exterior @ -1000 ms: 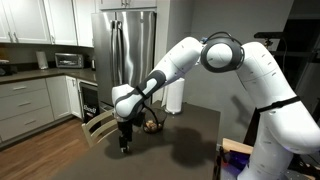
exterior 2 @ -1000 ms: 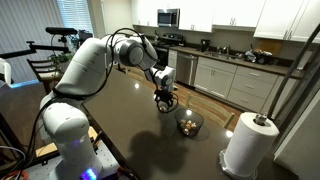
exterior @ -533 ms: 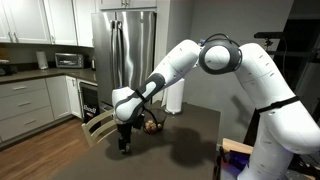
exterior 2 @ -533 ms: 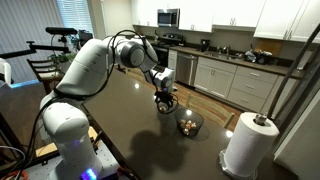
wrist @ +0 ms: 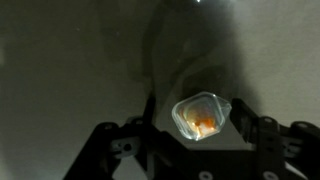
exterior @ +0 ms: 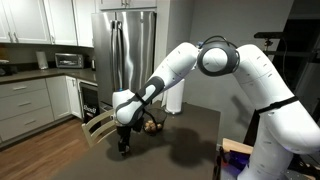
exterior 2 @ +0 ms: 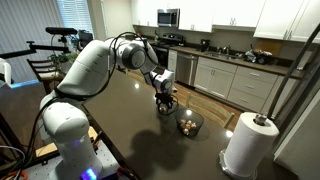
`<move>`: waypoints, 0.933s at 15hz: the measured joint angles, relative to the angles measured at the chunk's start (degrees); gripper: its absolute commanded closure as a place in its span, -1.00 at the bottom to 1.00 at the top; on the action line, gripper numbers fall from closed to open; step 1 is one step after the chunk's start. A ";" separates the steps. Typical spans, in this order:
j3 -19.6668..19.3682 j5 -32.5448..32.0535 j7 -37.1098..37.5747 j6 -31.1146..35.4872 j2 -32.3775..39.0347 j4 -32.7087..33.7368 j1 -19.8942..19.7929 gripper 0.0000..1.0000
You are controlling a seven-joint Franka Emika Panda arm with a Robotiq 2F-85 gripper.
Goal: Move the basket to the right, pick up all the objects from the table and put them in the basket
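Observation:
In the wrist view a small pale, translucent piece with an orange core point(wrist: 201, 115) lies on the dark table point(wrist: 70, 60). My gripper point(wrist: 198, 125) is lowered over it, one finger on each side, and the jaws are still open with narrow gaps to the piece. The dark wire basket point(exterior 2: 188, 123) stands on the table point(exterior 2: 115, 120) a short way from the gripper point(exterior 2: 166, 108) and holds some pale pieces. In an exterior view the basket point(exterior: 152, 125) shows just behind the gripper point(exterior: 125, 148), which hangs near the table's edge.
A white paper towel roll point(exterior 2: 248, 145) stands at a table corner near the basket and also shows as a white cylinder point(exterior: 175, 97). A pale wooden chair point(exterior: 97, 127) sits by the table's edge. Kitchen counters and a steel fridge point(exterior: 125, 50) lie beyond.
The jaws have begun to narrow around the small piece. The arm has moved down a little.

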 measured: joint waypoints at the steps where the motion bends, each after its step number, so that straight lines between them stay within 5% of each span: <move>1: -0.07 -0.20 0.00 0.20 0.00 0.04 0.00 0.17; 4: -0.21 -0.96 0.00 0.73 0.00 0.14 -0.01 0.54; 9: 0.12 -0.96 0.00 0.96 -0.11 0.15 0.21 0.83; 14: 0.19 -0.96 0.17 1.20 -0.78 0.11 0.36 0.79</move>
